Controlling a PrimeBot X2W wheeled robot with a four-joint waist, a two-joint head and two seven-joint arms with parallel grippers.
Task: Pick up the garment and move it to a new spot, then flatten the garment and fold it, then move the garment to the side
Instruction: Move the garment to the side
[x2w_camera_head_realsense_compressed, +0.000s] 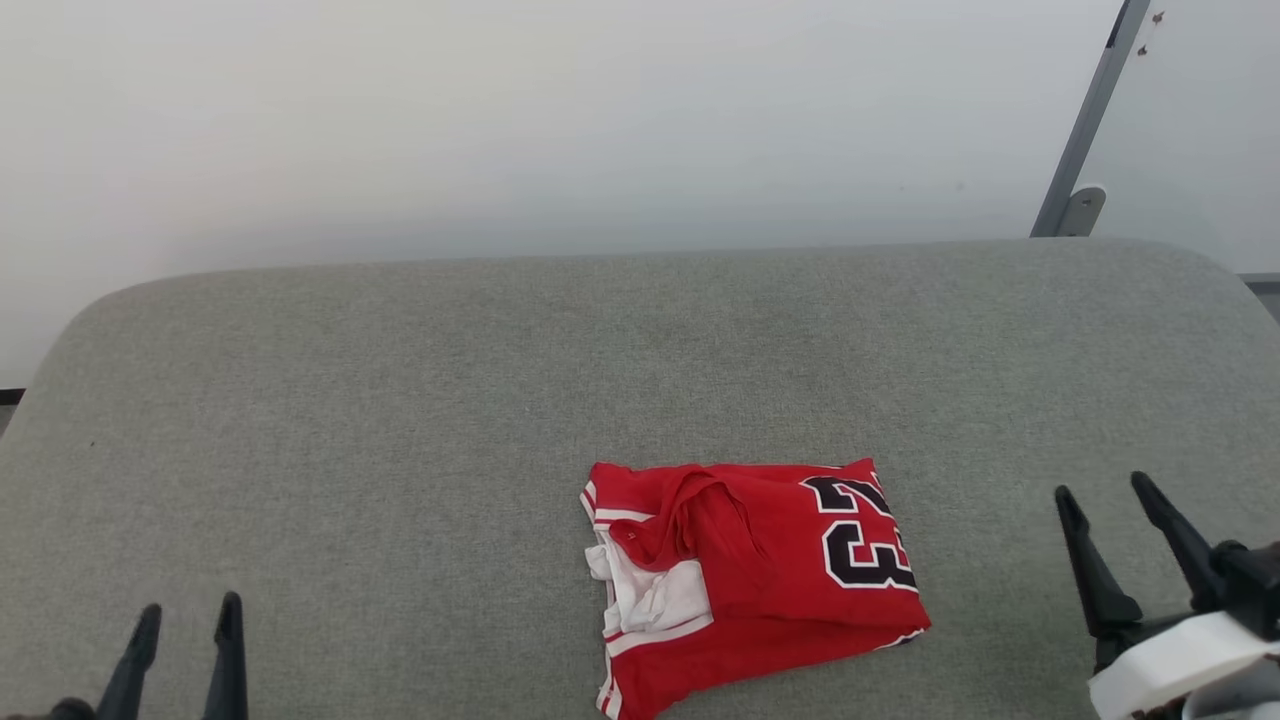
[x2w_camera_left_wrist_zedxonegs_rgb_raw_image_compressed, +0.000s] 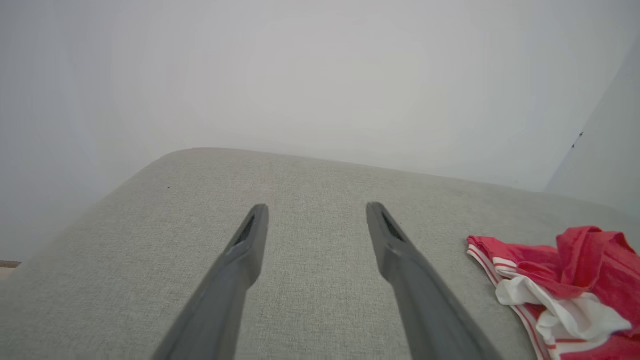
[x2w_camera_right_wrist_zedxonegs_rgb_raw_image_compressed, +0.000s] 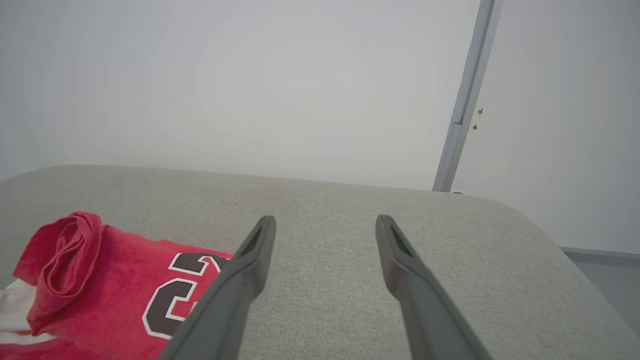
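**Right gripper is nearer; the garment lies to its left**

Nearest you, over the front-left corner of the grey pad (x2w_camera_head_realsense_compressed: 400, 400), the left gripper (x2w_camera_head_realsense_compressed: 190, 605) hovers with its two dark fingers parted and nothing between them. Over the pad's front-right corner, the right gripper (x2w_camera_head_realsense_compressed: 1100, 487) is likewise spread wide and empty. Its fingers point toward the pad's back edge, canted a little left.

Outward from there, the garment (x2w_camera_head_realsense_compressed: 760, 570) lies on the pad near its front edge, somewhat right of the pad's middle, touching neither gripper. It is a compact, rumpled red bundle, not spread flat. The 23 lettering (x2w_camera_head_realsense_compressed: 865, 540) shows on the end toward the pad's right side. A bunched white sleeve (x2w_camera_head_realsense_compressed: 655, 600) sits on the end toward the pad's left side.

The bundle is a little wider than deep, so its long axis runs roughly along the pad's front edge, slightly tilted. Its numbered end faces the right gripper across a short stretch of bare pad. The left gripper has a much broader stretch to cross before it meets the sleeve end.

The coming move looks like a pickup, and your right arm seems better placed to lead, reaching left along the pad's front edge. If you want both ends held, bring the left arm rightward to the sleeve end. You cannot tell from here whether the layers will lift together.
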